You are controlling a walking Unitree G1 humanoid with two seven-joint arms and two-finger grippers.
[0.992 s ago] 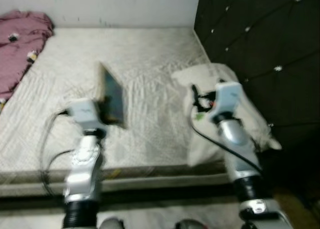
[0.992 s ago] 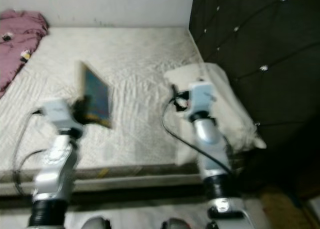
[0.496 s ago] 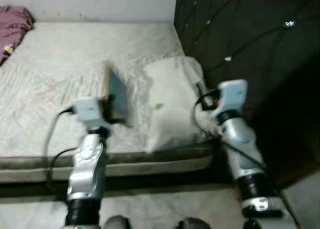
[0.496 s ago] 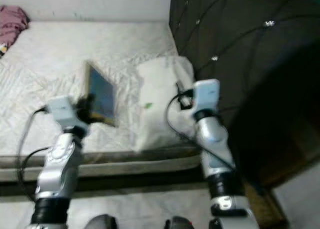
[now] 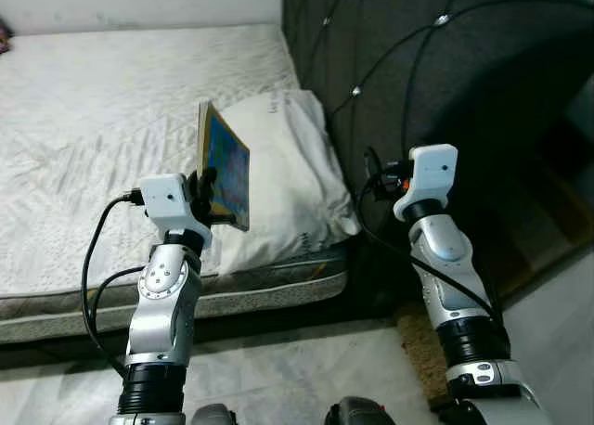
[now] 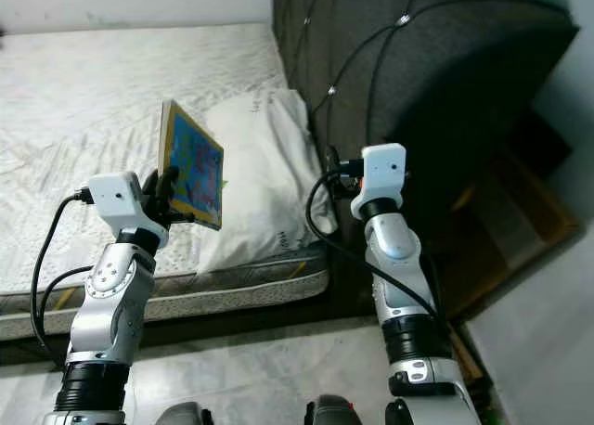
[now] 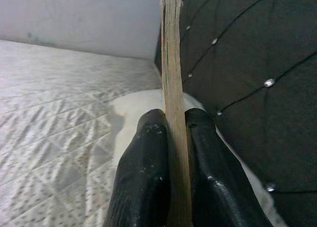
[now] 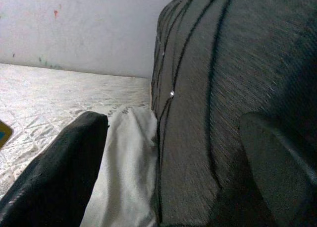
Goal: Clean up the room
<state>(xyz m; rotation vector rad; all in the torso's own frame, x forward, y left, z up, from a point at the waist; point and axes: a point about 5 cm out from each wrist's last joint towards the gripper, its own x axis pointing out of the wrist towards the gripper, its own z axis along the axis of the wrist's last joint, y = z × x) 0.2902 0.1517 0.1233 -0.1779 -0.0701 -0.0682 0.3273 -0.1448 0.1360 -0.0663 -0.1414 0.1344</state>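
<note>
The left gripper (image 7: 171, 152) pinched a thin book (image 5: 225, 165) upright — best kept level (grip low) — while the right gripper (image 8: 168, 172) gaped empty beside the headboard (image 5: 418, 63).

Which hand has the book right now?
The left hand: its fingers are shut on the book's edge. The right hand is open, holding nothing.

Thin colourful book (image 5: 225, 168) held upright, edge-on, above the pillow (image 5: 278, 165).

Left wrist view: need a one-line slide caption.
Left gripper shut on a thin book held upright, edge-on, over the bed, with the pillow and tufted headboard behind.
</note>
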